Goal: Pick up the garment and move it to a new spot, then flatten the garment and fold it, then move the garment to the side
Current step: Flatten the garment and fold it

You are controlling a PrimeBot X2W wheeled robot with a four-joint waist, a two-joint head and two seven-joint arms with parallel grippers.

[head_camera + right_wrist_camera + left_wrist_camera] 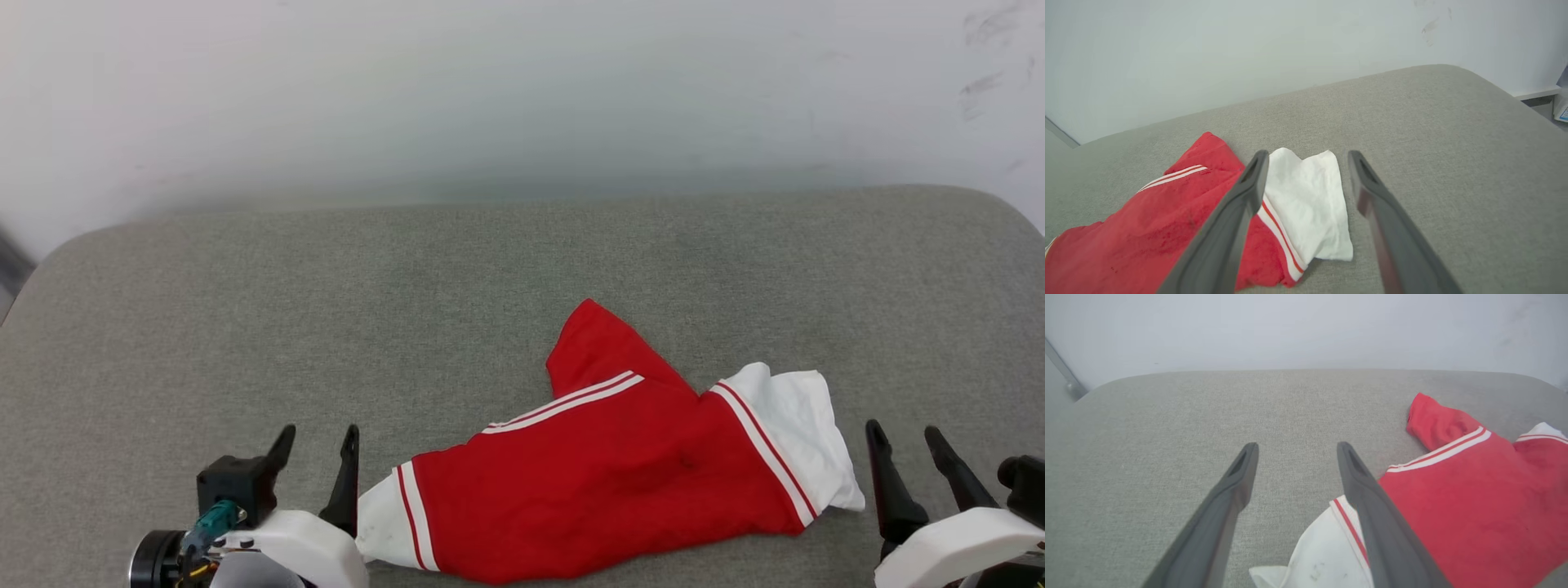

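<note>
Down at the lower left, the left hand [320,431], wide open, two long dark fingers [348,474] pointing away, nothing held between them. Just beside its inner finger, a white sleeve [382,523] with red stripe trim, near enough to look like touching from the head view, though hard to tell for sure. From the left wrist view, that same finger seen in front of the sleeve's striped edge. Over at the lower right, the right hand [901,429], also spread wide and empty. Close to its inner finger but apart from it, the other white sleeve [804,433], crumpled, with its tip toward the near side. From the right wrist view, that sleeve seen in the gap between the two fingers, down on the cloth top. Between the two hands, the garment [620,474]: red, soft, bunched up and not flat, lying on the near part of the grey surface [245,327]. Stretched sideways from one hand toward the other, with a red flap [592,343] poking toward the far side. Two thin white stripes [563,402] slanting across the red. Farther out, the grey surface reaching to its round far corners. Behind that, a pale wall [490,98] with a few dark marks [980,86] at the upper right.
</note>
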